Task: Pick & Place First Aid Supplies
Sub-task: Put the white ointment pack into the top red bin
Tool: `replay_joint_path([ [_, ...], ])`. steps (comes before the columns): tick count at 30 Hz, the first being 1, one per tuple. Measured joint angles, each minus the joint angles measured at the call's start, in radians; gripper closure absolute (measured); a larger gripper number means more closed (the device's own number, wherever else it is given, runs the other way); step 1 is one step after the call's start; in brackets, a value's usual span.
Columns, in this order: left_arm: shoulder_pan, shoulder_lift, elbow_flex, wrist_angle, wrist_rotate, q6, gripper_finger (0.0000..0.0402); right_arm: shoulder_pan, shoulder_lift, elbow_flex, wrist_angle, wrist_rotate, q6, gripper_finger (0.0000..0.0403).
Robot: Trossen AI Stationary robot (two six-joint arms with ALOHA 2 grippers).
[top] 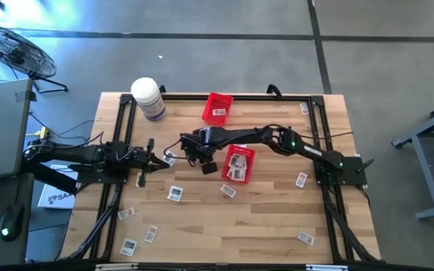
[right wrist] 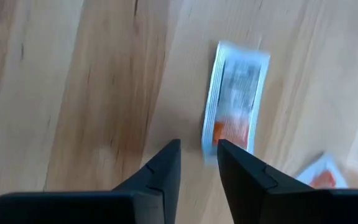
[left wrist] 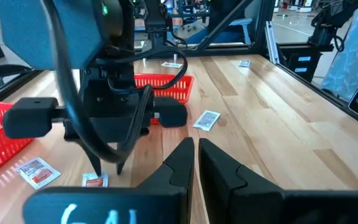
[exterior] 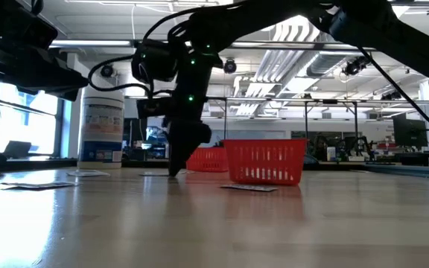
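Note:
The first aid supplies are small flat white packets scattered over the wooden table. My right gripper (top: 187, 154) points down at one packet (right wrist: 236, 102) with an orange mark, lying flat on the wood, also the packet (left wrist: 95, 180) in the left wrist view. The gripper (right wrist: 197, 152) is narrowly open and its fingertips straddle only a corner of the packet's short end. A second packet (right wrist: 319, 174) lies beside it. Some packets lie inside the near red basket (top: 238, 163) and the far one (top: 218, 108). My left gripper (left wrist: 194, 155) is shut and waits at the table's left (top: 157, 156). My right gripper comes from above, pointing down, with its tips at the table surface (exterior: 173, 173). The corner of the packet's short end (right wrist: 207, 144) lies in the gap between the two fingers. Whether the fingers touch it, I cannot tell.
A big white jar (top: 148, 98) stands at the far left. Loose packets lie toward the near edge (top: 175, 193) (top: 227, 190) (top: 151, 233) and on the right (top: 301, 179) (top: 306, 238). The near red basket (exterior: 265, 161) stands just right of my right gripper.

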Motion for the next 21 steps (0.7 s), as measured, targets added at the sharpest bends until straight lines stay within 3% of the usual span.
replay_joint_path([
  [13, 0.0, 0.0, 0.0, 0.0, 0.0, 0.0, 0.038, -0.034, -0.003, 0.009, -0.028, -0.059, -0.05, 0.028],
  [21, 0.0, 0.0, 0.0, 0.0, 0.0, 0.0, 0.038, -0.037, -0.003, 0.01, 0.013, -0.09, -0.138, 0.0286],
])
